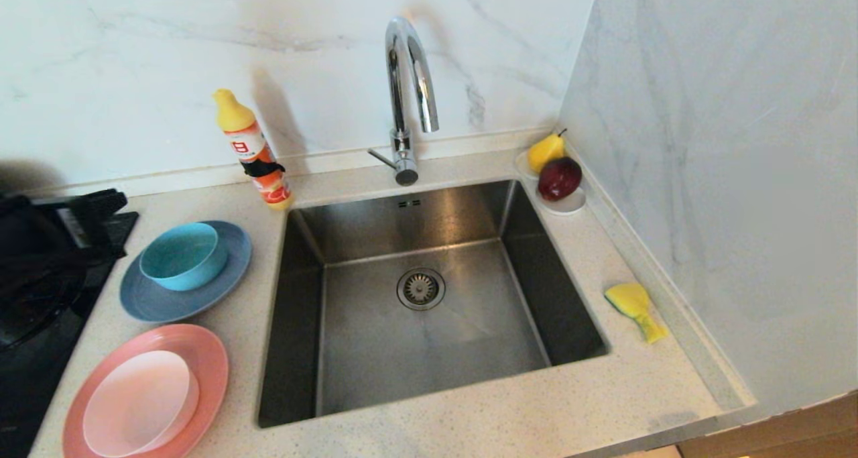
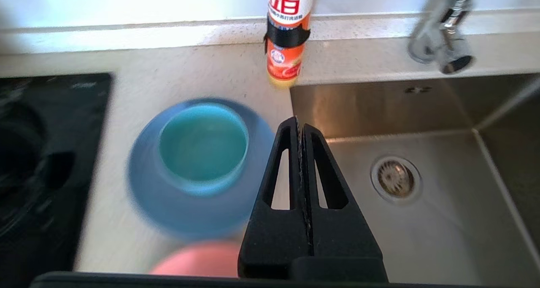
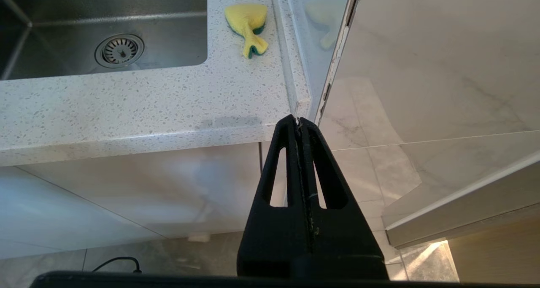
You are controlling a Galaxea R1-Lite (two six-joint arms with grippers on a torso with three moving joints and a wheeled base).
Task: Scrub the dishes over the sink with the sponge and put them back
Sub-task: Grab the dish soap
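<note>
Left gripper point(image 2: 299, 125) and right gripper point(image 3: 298, 123) both empty, fingers point(image 2: 287, 153) pressed together.

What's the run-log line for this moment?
stage: start | left gripper: shut, empty, above counter near teal bowl | right gripper: shut, parked higher than the counter, just beyond its front edge | sponge: untouched, right of sink

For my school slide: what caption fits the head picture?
Steel sink between stacked dishes and a yellow sponge, before washing begins.

We see a teal bowl point(image 1: 182, 255) on a grey-blue plate point(image 1: 231, 273), a pale pink bowl point(image 1: 141, 402) on a salmon plate point(image 1: 208, 357), a yellow, green-backed sponge point(image 1: 635, 308), a speckled white countertop point(image 1: 469, 424), veined marble walls point(image 1: 724, 176).
</note>
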